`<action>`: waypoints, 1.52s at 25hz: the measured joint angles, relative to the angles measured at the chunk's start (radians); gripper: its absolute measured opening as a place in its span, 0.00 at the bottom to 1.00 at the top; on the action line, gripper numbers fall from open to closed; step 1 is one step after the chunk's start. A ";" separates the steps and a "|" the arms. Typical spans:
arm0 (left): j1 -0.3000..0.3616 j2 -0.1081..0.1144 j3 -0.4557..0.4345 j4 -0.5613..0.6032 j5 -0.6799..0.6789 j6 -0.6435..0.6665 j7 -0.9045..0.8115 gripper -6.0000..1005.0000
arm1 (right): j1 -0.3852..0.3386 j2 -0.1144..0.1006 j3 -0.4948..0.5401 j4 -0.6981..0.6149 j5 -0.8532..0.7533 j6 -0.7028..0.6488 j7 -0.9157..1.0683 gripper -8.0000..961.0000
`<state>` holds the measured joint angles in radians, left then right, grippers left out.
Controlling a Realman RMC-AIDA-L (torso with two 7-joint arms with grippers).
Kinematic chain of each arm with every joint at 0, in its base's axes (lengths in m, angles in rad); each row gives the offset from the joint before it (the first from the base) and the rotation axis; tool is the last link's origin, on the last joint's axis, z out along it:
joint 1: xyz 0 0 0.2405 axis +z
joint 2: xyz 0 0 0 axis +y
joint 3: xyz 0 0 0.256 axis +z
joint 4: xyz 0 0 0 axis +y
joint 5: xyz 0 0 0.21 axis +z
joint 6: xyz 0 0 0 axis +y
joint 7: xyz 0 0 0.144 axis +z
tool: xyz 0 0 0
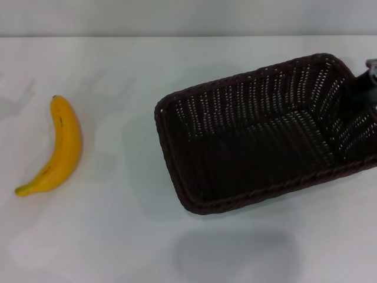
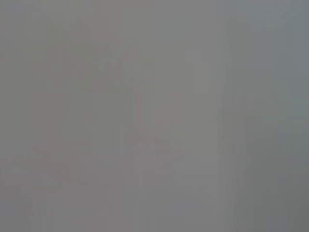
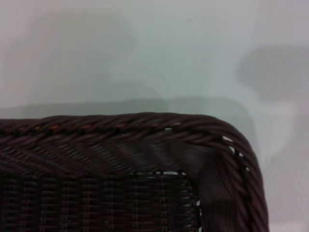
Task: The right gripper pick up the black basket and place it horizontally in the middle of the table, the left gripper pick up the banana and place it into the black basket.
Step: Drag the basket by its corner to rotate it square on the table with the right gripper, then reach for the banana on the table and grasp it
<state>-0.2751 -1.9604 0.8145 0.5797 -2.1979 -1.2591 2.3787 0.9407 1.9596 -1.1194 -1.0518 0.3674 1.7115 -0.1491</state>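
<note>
Setting: a plain white tabletop (image 1: 118,236) seen from above by the head camera.

Basket: a large, dark woven basket (image 1: 259,135) fills the right half of the head view, lying at a slant and not square to the tabletop edge. A soft shadow sits on the tabletop below it and apart from its edge, which suggests it is lifted off the surface and being carried, though the pictures alone do not settle that.

Right gripper: the right gripper (image 1: 360,88) shows only as a dark shape at the basket's far right end, at the frame edge. It appears to be at the rim there (a sensible hold, since the braided rim is the firmest part). Whether its fingers are closed on the rim cannot be told.

Banana: a single yellow banana (image 1: 56,150) lies on the left of the tabletop, well apart from the basket, stem end toward the near side. It looks untouched, waiting until the basket is set down.

Left gripper: not visible anywhere; its state is unknown.

Head view only: the whole layout, the banana and the basket's slant.

Right wrist view only: a close look at one braided corner of the basket (image 3: 145,159), with bare tabletop (image 3: 145,53) beyond it; no fingers appear.

Left wrist view: a blank grey blur, nothing identifiable.

Judged stage: the basket is not yet placed straight in the middle.
</note>
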 joint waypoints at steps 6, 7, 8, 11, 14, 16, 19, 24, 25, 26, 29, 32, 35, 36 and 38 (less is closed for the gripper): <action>0.002 -0.009 -0.014 0.000 0.001 0.000 0.003 0.78 | 0.022 -0.006 -0.003 0.041 -0.016 -0.002 0.004 0.36; 0.002 -0.011 -0.020 0.000 0.002 0.000 0.005 0.78 | 0.021 -0.008 -0.002 0.045 -0.016 -0.001 0.008 0.41; 0.002 -0.012 -0.023 0.000 0.003 0.000 0.006 0.78 | 0.019 -0.009 -0.001 0.048 -0.017 0.001 0.011 0.46; 0.002 -0.013 -0.024 0.000 0.004 0.000 0.007 0.78 | 0.013 -0.015 0.005 0.069 -0.013 0.013 0.026 0.60; 0.002 -0.014 -0.024 0.000 0.004 0.000 0.007 0.78 | 0.010 -0.017 0.018 0.088 0.002 0.027 0.032 0.71; 0.002 -0.014 -0.025 0.000 0.004 0.000 0.007 0.78 | 0.004 -0.019 0.029 0.096 0.029 0.037 0.035 0.79; 0.002 -0.011 -0.025 0.000 0.003 0.000 0.007 0.78 | -0.009 -0.027 0.031 0.099 0.100 0.047 0.037 0.83; 0.002 -0.008 -0.025 0.000 0.001 0.000 0.007 0.78 | -0.038 -0.039 0.029 0.099 0.195 0.059 0.037 0.85; 0.002 -0.007 -0.025 0.000 0.000 0.000 0.007 0.78 | -0.042 -0.039 0.027 0.100 0.199 0.061 0.037 0.85; 0.002 -0.007 -0.025 0.000 0.000 0.000 0.007 0.78 | -0.048 -0.040 0.024 0.104 0.200 0.062 0.037 0.85; 0.002 -0.006 -0.025 0.005 0.000 0.000 0.008 0.78 | -0.061 -0.046 0.022 0.103 0.200 0.064 0.038 0.85; 0.002 -0.006 -0.024 0.006 0.000 0.000 0.008 0.78 | -0.078 -0.062 0.027 0.089 0.213 0.064 0.038 0.85; 0.002 -0.008 -0.040 0.006 0.000 0.000 0.008 0.78 | -0.096 -0.085 0.037 0.062 0.246 0.064 0.034 0.85; 0.002 -0.010 -0.050 0.006 0.002 0.000 0.008 0.78 | -0.102 -0.093 0.041 0.051 0.263 0.064 0.031 0.85; 0.004 -0.014 -0.068 0.004 0.004 0.001 0.006 0.78 | -0.116 -0.112 0.043 0.027 0.307 0.061 0.022 0.85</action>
<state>-0.2709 -1.9743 0.7470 0.5832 -2.1934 -1.2583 2.3850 0.8245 1.8476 -1.0764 -1.0243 0.6743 1.7729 -0.1274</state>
